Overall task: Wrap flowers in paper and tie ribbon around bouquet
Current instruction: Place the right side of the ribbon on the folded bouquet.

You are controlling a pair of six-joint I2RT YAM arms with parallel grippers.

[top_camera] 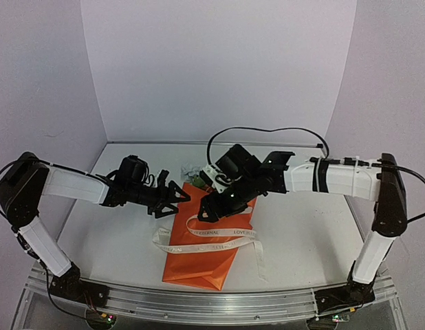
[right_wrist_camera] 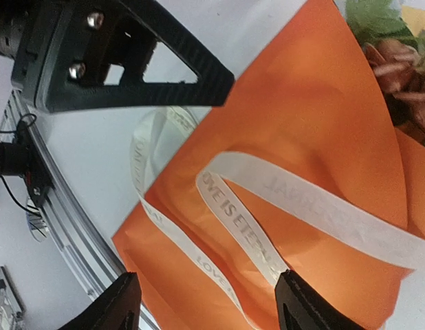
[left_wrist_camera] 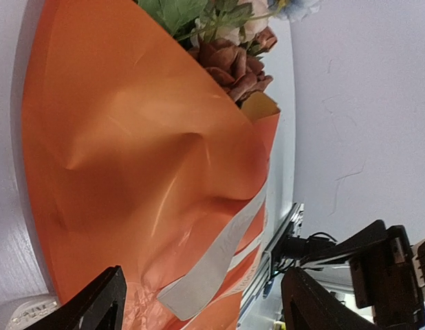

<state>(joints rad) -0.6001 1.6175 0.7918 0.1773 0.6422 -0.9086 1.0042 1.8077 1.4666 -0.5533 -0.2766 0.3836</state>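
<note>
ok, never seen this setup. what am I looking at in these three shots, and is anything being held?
A left arm and a right arm are bolted at the near edge of a table. Each ends in a two-finger gripper. The wide picture comes from a fixed camera above and behind them. The other two come from cameras on the wrists, so the black prongs at their edges are that arm's own fingers. On the table lies a bouquet: flowers wrapped in orange paper, heads pointing away from the arms. A cream ribbon with printed words lies looped loosely across it. The left gripper and right gripper both hover over the bouquet, fingers apart, holding nothing.
</note>
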